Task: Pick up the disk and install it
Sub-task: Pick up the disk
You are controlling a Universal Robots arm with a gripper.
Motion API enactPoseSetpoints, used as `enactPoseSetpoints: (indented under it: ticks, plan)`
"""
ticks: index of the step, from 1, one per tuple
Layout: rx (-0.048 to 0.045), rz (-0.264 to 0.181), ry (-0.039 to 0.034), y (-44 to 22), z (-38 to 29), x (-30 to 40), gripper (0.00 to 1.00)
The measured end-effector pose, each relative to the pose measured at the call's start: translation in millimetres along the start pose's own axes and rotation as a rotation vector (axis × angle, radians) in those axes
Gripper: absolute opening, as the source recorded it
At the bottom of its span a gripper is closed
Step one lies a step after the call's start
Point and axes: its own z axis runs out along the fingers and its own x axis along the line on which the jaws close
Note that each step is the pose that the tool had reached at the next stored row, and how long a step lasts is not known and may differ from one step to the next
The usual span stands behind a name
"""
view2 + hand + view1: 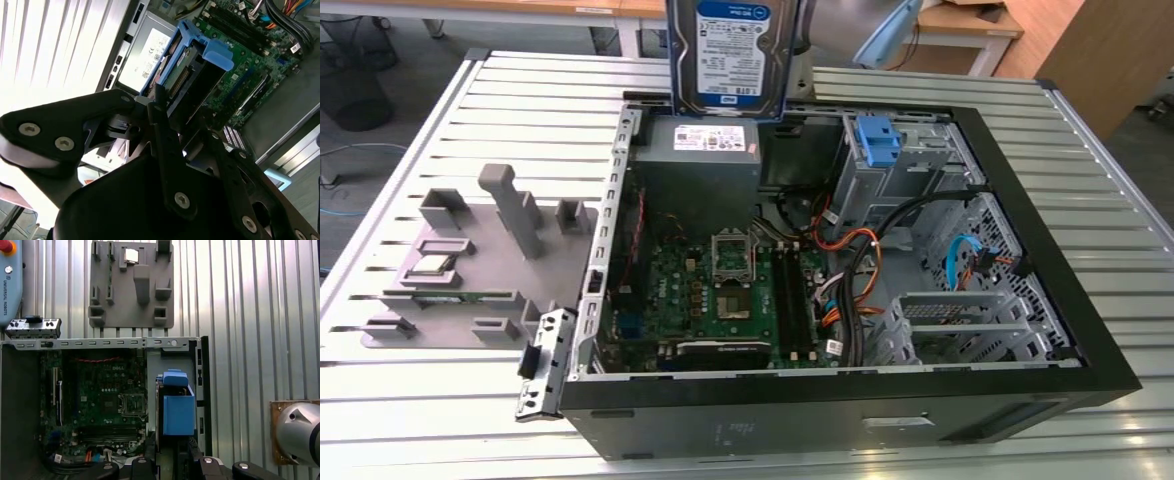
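- You have the disk (727, 55) in the gripper (176, 107). In the second wrist view the fingers (162, 125) are clamped narrow onto its end, with its connector edge just beyond them.
- In the exterior view the disk is at upper centre of the frame. It stands upright with its long axis vertical and its label facing the camera.
- It hangs above the grey power supply (698, 150) at the far end of the open computer case (1051, 250), close over it. You can't tell if they touch.
- The drive cage (887, 150) with its blue part sits just to the exterior view's right of the disk, inside the case.
- In the first wrist view the disk's blue bracket (178, 415) points away from the fingers, beside the motherboard (100, 400).
- Judged from this, the disk is lifted but not seated.
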Motion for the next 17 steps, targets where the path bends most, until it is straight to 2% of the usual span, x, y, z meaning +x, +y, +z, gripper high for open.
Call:
enactPoseSetpoints:
  ticks: [6,11,17]
  plan:
    - [0.0001,0.0,0.0,-7.3,-0.3,-0.2,0.35]
    - [0.0,0.0,0.0,-8.7,-0.4,0.1,0.35]
    - [0.0,0.0,0.0001,-9.9,-0.6,4.0,0.35]
